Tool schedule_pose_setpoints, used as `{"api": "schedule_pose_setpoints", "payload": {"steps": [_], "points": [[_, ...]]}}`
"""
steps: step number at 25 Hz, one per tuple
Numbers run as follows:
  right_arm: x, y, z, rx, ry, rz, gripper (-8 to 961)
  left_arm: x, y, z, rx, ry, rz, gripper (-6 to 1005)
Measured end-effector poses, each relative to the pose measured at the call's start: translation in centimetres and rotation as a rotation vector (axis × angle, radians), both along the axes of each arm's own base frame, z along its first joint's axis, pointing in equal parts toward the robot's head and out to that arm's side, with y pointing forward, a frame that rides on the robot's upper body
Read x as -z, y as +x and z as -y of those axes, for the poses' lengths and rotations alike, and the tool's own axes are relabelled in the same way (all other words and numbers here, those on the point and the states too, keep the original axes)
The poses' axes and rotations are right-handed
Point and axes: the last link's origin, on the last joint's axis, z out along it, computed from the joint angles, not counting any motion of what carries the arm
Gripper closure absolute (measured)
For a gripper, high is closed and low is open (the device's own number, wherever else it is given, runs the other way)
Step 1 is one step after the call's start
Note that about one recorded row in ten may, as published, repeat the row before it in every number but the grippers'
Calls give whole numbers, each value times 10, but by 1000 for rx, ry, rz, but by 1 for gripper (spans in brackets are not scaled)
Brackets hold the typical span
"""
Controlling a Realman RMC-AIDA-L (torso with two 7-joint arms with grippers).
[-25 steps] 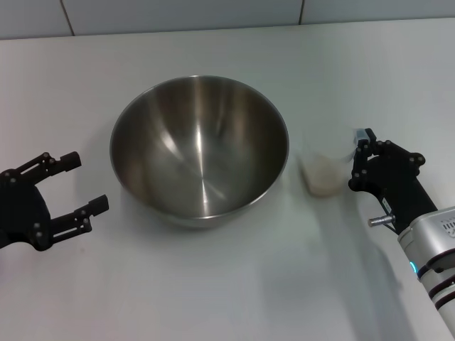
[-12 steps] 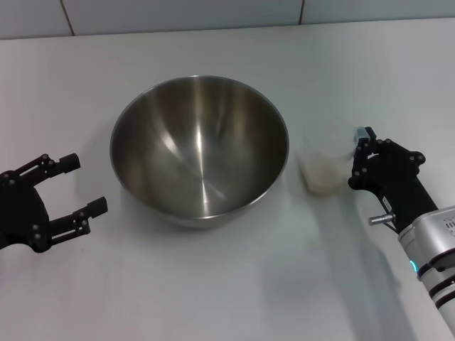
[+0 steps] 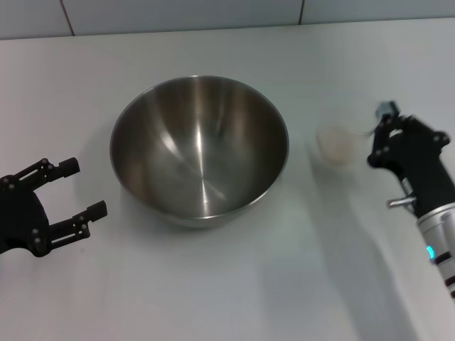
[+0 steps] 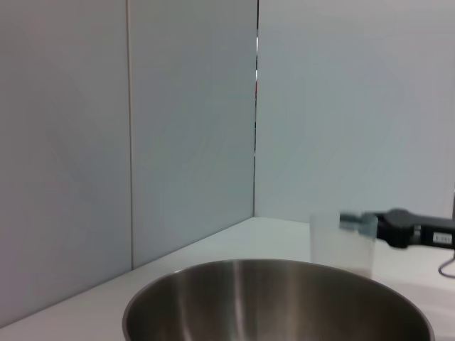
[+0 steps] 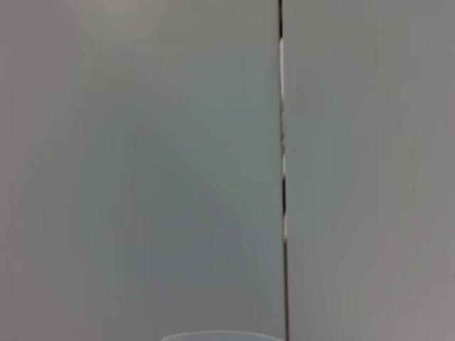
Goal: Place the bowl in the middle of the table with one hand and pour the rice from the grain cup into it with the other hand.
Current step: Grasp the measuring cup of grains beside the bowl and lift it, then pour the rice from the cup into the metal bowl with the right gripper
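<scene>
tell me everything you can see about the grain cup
The grain cup is small, clear, nearly see-through plastic, with pale rice heaped inside. It is upright, lifted off the white table, to the robot's right of the steel bowl and apart from it. The right pincer grips its side.

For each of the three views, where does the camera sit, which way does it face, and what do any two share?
Head: above, looking down at table, bowl, cup; left gripper and right gripper show.
Left wrist: low beside the bowl, facing across it to the cup and wall; the right gripper shows.
Right wrist: facing the wall; only the cup rim shows.
Shared: cup in all three.
</scene>
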Motion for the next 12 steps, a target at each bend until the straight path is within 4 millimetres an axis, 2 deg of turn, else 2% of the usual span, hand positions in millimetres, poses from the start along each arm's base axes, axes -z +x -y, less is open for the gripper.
{"api": "schedule_pose_setpoints", "payload": {"steps": [6, 9, 12], "points": [[-25, -4, -12, -90, 117, 39, 936, 1, 0, 1, 1, 0, 0, 181], [-41, -3, -28, -142, 141, 39, 936, 1, -1, 1, 0, 0, -2, 181], [-48, -2, -35, -160, 142, 32, 936, 2, -1, 1, -1, 1, -3, 181]]}}
